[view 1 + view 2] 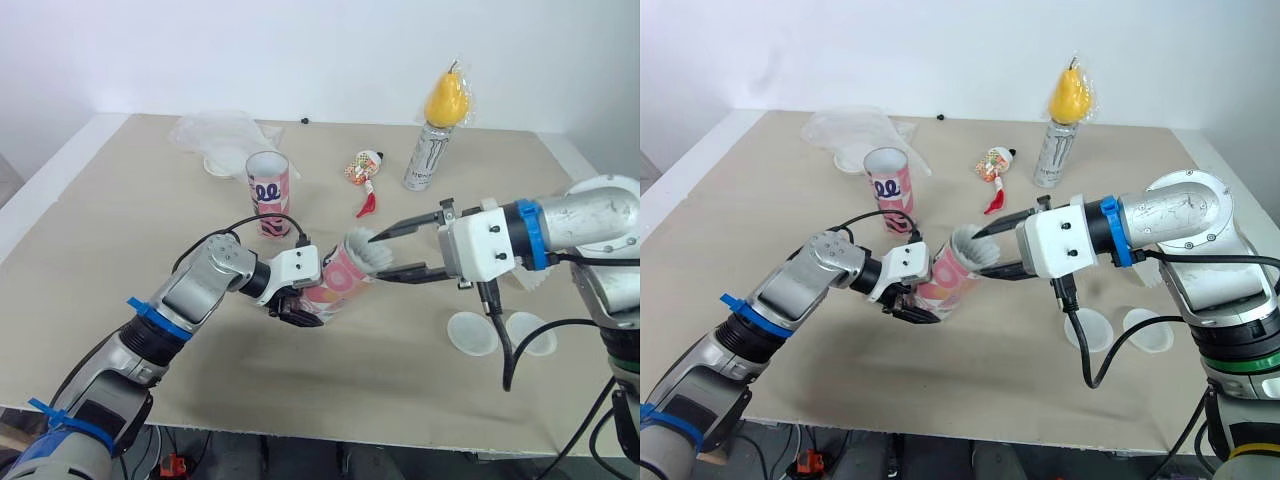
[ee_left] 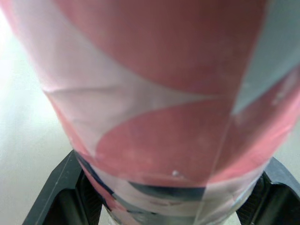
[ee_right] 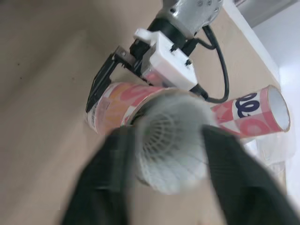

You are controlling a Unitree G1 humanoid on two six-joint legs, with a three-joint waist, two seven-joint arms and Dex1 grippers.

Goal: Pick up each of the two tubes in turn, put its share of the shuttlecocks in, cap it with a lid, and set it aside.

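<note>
The pink-patterned tube is off its base and tilted over the middle of the tabletop. Its long axis slopes from a low closed end on the robot's left up to an open mouth that faces the robot's right, and I cannot tell if the low end touches the surface. The left tool is clamped across the tube's lower part, one black finger on each side. That grip leaves the mouth free and, in my judgement, turns it toward the other arm so loading can go straight along the bore. A white shuttlecock sits at the mouth on nearly the same axis, with its nose going into the tube and its meshed skirt opening back toward the right wrist. The right tool is opening around the skirt, its fingers spread just to the skirt's width, one above and one below. This looks like a position chosen so the fingers stay outside the rim while the nose enters. The second tube stands upright, mouth up, a little farther back on the left and apart from the work. Two translucent lids lie flat side by side near the right arm, probably within reach for capping. Well behind are a drink can topped by a wrapped yellow pear-shaped thing, a small trinket with a red tassel and a crumpled plastic bag
</note>
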